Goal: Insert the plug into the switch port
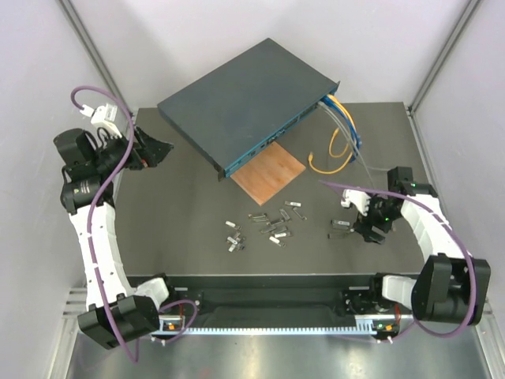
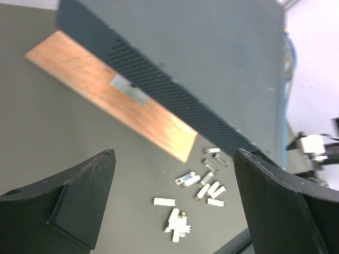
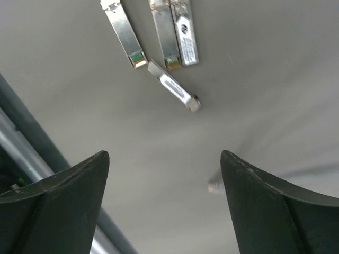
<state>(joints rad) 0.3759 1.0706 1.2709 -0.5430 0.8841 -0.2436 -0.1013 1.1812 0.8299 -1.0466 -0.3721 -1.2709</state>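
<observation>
The switch [image 1: 245, 103] is a flat dark blue-grey box lying slantwise at the back of the mat, its narrow teal front face [image 1: 264, 148] turned toward the arms. Several small silver plugs [image 1: 264, 223] lie scattered on the mat in front of it, and a few more plugs lie apart to the right. My right gripper [image 1: 368, 234] hangs open low over the mat just right of those few plugs, holding nothing. The right wrist view shows its gripper [image 3: 165, 156] over bare mat with plugs [image 3: 174, 87] beyond. My left gripper [image 1: 162, 150] is open and empty, left of the switch.
A thin brown board [image 1: 268, 174] lies under the switch's front edge. Blue and yellow cables [image 1: 343, 126] run from the switch's right end, with a yellow loop [image 1: 331, 162] on the mat. In the left wrist view the switch [image 2: 212, 53], board [image 2: 111, 95] and plugs [image 2: 196, 190] lie ahead.
</observation>
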